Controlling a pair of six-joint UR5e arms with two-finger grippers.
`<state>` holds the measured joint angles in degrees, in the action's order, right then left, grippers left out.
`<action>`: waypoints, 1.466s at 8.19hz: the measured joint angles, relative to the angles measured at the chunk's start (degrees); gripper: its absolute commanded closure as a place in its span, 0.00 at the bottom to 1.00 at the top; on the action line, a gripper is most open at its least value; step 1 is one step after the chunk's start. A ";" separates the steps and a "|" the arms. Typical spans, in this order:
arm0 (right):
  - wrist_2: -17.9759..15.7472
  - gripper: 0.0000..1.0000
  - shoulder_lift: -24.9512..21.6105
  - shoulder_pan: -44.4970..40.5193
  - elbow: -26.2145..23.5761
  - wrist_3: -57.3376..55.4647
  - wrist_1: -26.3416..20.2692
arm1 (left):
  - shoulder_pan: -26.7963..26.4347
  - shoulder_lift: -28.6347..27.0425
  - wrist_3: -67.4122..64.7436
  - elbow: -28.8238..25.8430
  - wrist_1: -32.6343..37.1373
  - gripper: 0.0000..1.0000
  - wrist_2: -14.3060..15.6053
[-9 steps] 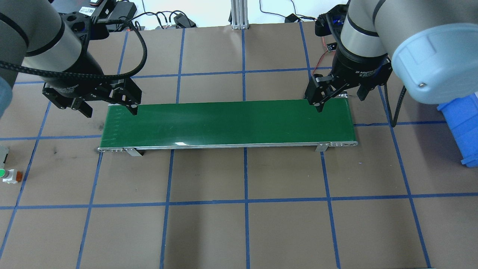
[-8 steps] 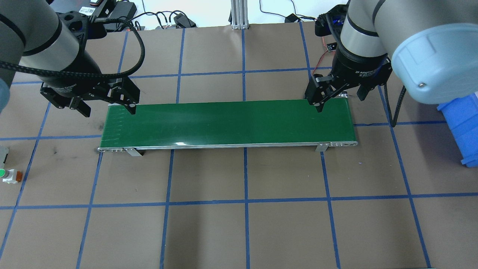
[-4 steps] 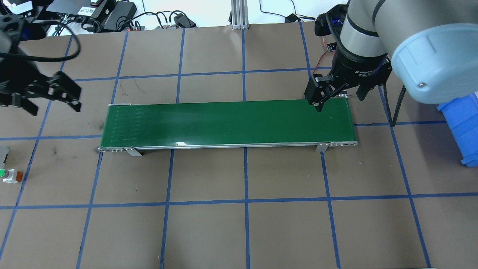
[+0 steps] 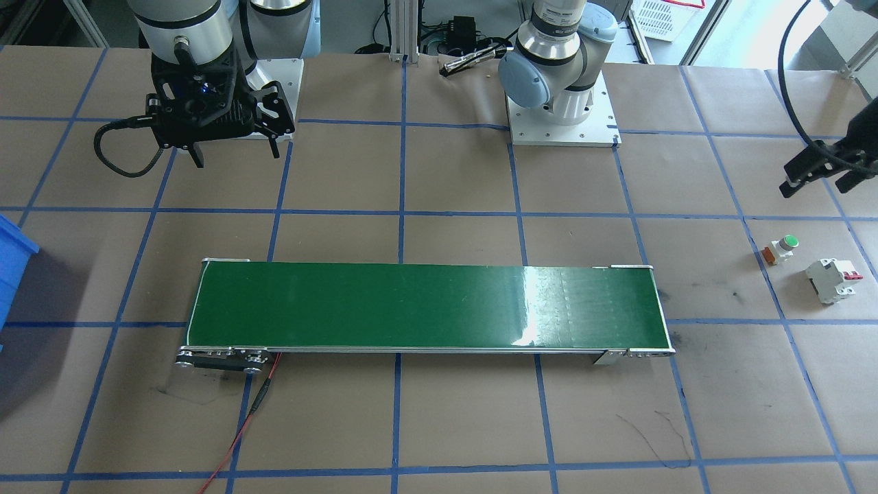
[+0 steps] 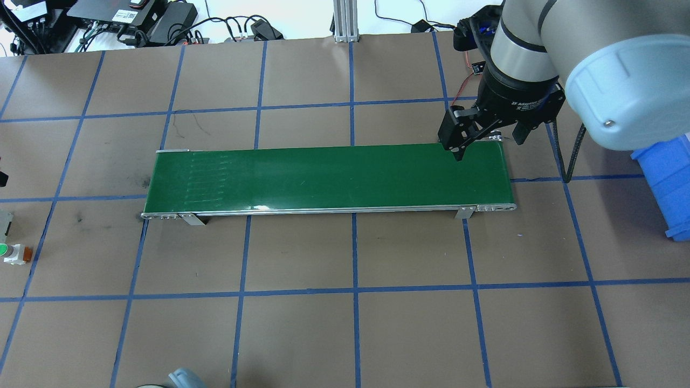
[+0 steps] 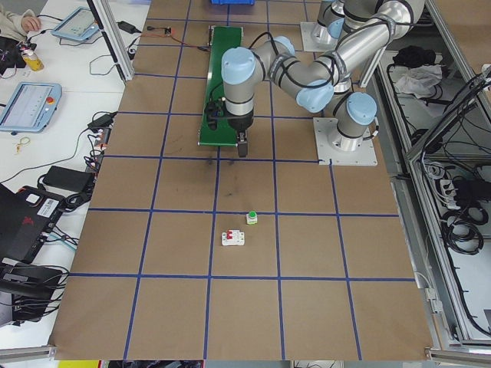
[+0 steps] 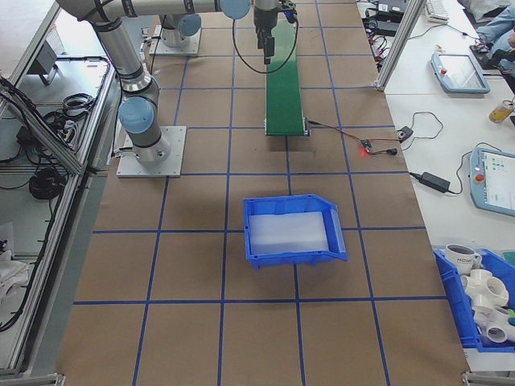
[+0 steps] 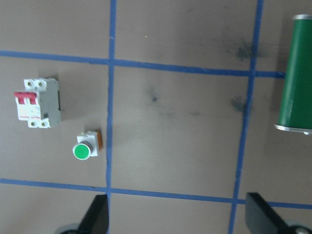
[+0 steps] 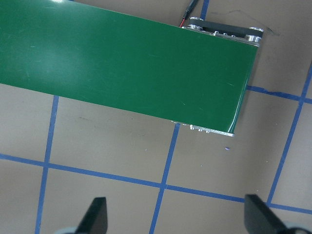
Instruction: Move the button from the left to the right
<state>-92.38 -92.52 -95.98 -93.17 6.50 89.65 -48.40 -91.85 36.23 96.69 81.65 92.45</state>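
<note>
We see the button (image 4: 780,248) lying just beside the circuit breaker (image 4: 832,279) — left gripper (image 4: 823,169) above, fingers spread wide; right gripper (image 4: 233,145) — likewise wide.

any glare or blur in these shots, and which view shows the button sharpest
Front-facing view: a bright glare patch sits on the green conveyor belt toward its right end. Overhead view: only a small highlight on the belt's near edge, and the button is tiny at the frame's left edge. Left wrist view: slightly soft overall, yet it shows the button largest and clearest.
</note>
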 measured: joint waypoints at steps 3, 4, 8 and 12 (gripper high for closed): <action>-0.04 0.00 -0.02 0.00 0.00 -0.01 -0.28 | 7.26 -11.17 10.57 0.24 -9.33 0.00 1.36; -0.11 0.00 -0.03 0.00 0.00 -0.05 -0.37 | 8.33 -14.34 12.27 0.30 -10.43 0.00 2.36; -0.22 0.00 0.06 0.00 0.00 1.14 -0.20 | 9.42 -21.53 13.33 1.50 -11.50 0.00 6.56; -0.19 0.00 0.06 0.00 0.00 1.51 -0.22 | 9.80 -22.27 13.30 4.56 -14.82 0.00 8.93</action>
<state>-92.57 -92.46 -95.98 -93.16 8.01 89.43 -38.60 -114.12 49.53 101.24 66.83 101.38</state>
